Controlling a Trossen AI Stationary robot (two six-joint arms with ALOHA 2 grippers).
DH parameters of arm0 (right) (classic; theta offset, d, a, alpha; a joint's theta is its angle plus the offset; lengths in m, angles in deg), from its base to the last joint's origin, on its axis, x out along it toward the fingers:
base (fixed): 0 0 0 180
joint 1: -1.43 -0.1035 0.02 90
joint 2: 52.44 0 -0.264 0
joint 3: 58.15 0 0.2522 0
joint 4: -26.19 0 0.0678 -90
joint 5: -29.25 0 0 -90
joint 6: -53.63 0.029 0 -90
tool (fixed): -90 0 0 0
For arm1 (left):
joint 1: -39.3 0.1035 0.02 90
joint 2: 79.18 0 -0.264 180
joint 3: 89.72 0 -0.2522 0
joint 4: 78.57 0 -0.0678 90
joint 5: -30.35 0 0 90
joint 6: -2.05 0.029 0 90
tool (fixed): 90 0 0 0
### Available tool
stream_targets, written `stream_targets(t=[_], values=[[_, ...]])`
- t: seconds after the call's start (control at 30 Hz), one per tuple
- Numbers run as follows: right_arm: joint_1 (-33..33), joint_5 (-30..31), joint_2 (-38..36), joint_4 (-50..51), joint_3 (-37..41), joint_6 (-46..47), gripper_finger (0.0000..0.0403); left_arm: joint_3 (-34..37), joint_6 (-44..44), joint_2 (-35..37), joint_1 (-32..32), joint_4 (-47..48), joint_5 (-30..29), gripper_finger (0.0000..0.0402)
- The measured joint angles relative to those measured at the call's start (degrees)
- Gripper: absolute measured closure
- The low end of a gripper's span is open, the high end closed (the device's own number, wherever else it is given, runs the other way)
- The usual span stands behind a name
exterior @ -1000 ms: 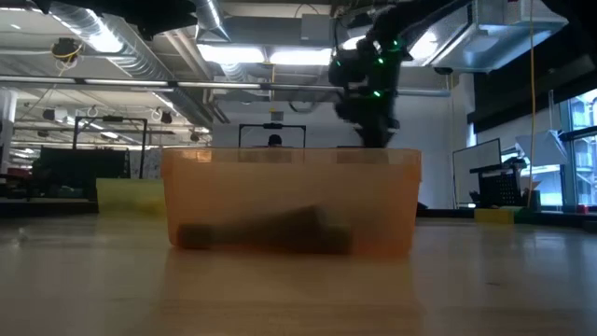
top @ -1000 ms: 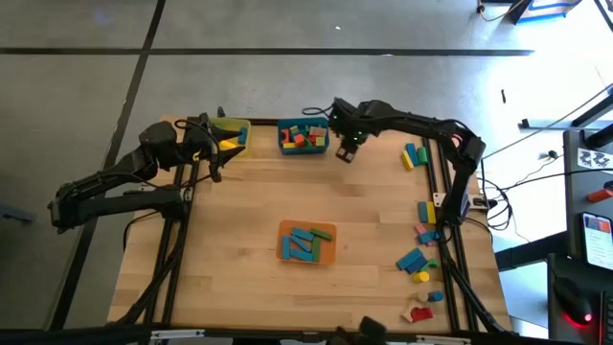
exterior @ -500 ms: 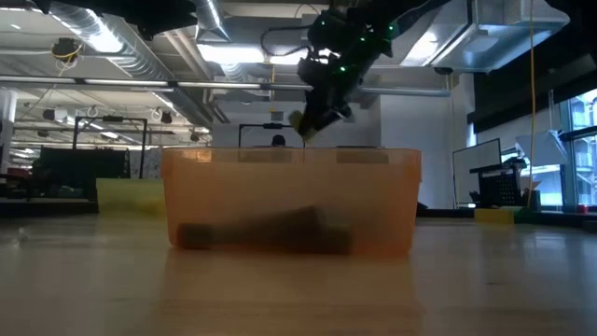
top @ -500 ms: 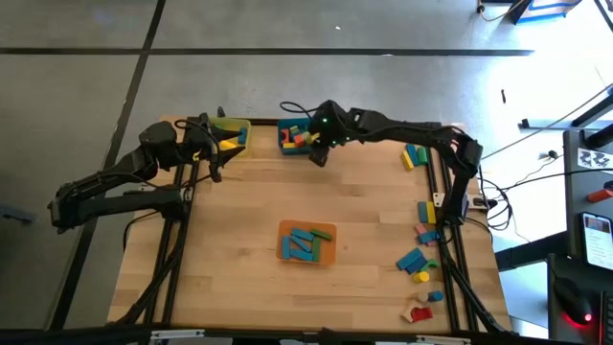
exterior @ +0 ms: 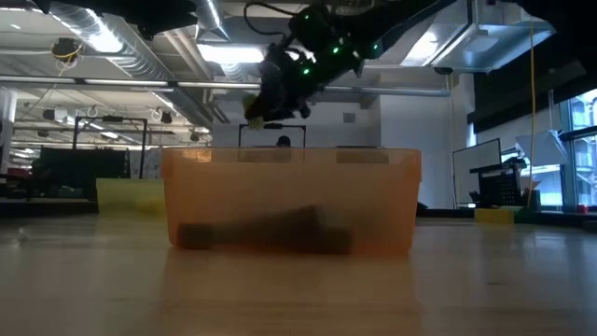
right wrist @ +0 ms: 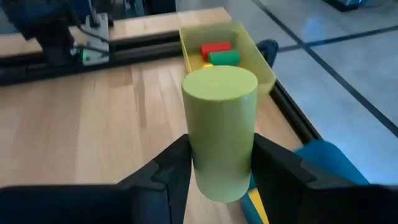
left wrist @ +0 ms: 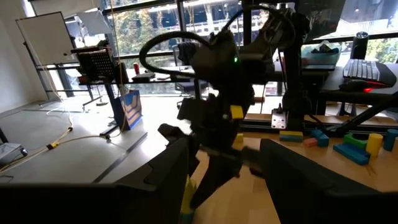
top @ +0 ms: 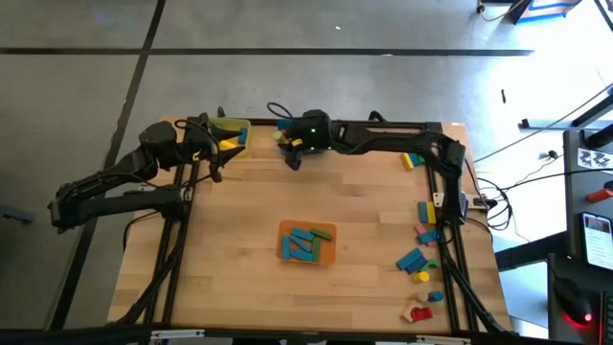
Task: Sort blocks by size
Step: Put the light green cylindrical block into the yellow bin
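Observation:
My right gripper (top: 290, 156) hangs over the table's far edge, between the yellow bin (top: 230, 134) and the teal bin (right wrist: 326, 163). It is shut on a yellow-green cylinder block (right wrist: 221, 124). My right arm covers most of the teal bin in the high view. The yellow bin (right wrist: 227, 53) holds a red and a green block. An orange bin (top: 306, 241) with several blue blocks stands at the table's middle. Loose blocks (top: 420, 259) lie along the right edge. My left gripper (left wrist: 224, 186) waits, open, near the yellow bin at the far left. My right gripper pinches the cylinder's round wall (right wrist: 200, 163) between its two fingers (right wrist: 168, 171), at the lower half. The flat upper end stands free above them. The fingers come from the table's right, slanting down. The cylinder is lifted clear of the table and bins.
More blocks (top: 414, 155) lie at the far right, behind my right arm. The orange bin (exterior: 291, 201) fills the middle of the low view. Bare wood lies between the orange bin and the far bins.
My right gripper has carried the cylinder along the far edge toward the table's left. It went from right of the teal bin, over it, toward the yellow bin. It has tipped up from pointing steeply down to slanting forward.

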Motion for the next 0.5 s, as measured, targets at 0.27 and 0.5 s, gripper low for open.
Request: stream_targets(t=[0.27,0.5], values=[[-0.2,0.0,6.0,-12.8,0.0,4.7,0.0246,0.0,0.0,0.0,0.0,0.0,0.0,0.0219],[-0.2,-0.6,10.6,-24.4,0.0,9.8,0.0246,0.0,0.4,-0.6,0.0,-0.4,0.0,0.0219]])
